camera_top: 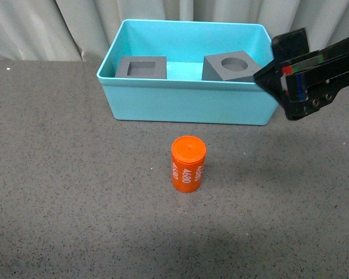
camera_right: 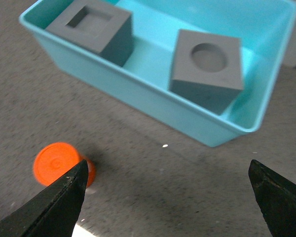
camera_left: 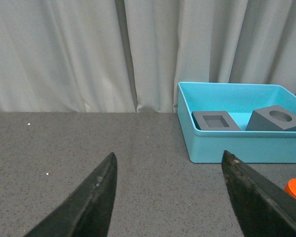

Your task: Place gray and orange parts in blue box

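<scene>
The blue box (camera_top: 186, 104) stands at the back of the table. Inside it lie the gray cube with a square recess (camera_top: 141, 67) on the left and the gray cube with a round recess (camera_top: 232, 67) on the right, tilted. The orange cylinder (camera_top: 188, 164), printed "4680", stands upright on the table in front of the box. My right gripper (camera_top: 291, 87) hangs open and empty above the box's right front corner. In the right wrist view the cylinder (camera_right: 56, 163) sits beside one fingertip (camera_right: 64, 197). My left gripper (camera_left: 167, 163) is open and empty over bare table; the box (camera_left: 237, 148) lies beyond it.
Gray curtains (camera_top: 46, 29) hang behind the table. The table top (camera_top: 75, 203) is dark speckled gray. A bright patch shows at the edge of the right wrist view.
</scene>
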{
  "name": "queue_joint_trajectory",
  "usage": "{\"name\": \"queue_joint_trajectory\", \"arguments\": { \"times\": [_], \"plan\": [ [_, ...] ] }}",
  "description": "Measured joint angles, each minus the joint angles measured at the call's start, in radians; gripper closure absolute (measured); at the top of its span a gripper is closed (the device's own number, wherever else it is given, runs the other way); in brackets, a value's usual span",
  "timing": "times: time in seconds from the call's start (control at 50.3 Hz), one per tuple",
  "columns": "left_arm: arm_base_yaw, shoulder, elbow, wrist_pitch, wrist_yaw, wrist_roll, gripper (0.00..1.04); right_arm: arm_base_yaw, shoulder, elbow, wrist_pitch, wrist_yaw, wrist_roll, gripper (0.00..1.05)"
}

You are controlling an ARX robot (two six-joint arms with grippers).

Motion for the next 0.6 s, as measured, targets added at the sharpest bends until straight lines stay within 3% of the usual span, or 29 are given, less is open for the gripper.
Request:
{"name": "queue_joint_trajectory", "arguments": {
  "times": [0.119, 0.199, 0.438, 0.597],
  "plan": [
    [0.000, 0.000, 0.000, 0.000, 0.000, 0.000, 0.17, 0.030, 0.058, 0.103, -0.155, -0.099, -0.037, 0.10],
    [0.000, 0.000, 0.000, 0.000, 0.000, 0.001, 0.05, 0.054, 0.105, 0.159, -0.224, -0.113, -0.072, 0.10],
    [0.000, 0.000, 0.000, 0.000, 0.000, 0.003, 0.07, 0.128, 0.272, 0.266, -0.360, -0.126, -0.158, 0.10],
    [0.000, 0.000, 0.000, 0.000, 0.000, 0.003, 0.07, 0.174, 0.386, 0.319, -0.370, -0.088, -0.175, 0.10]
  ]
}}
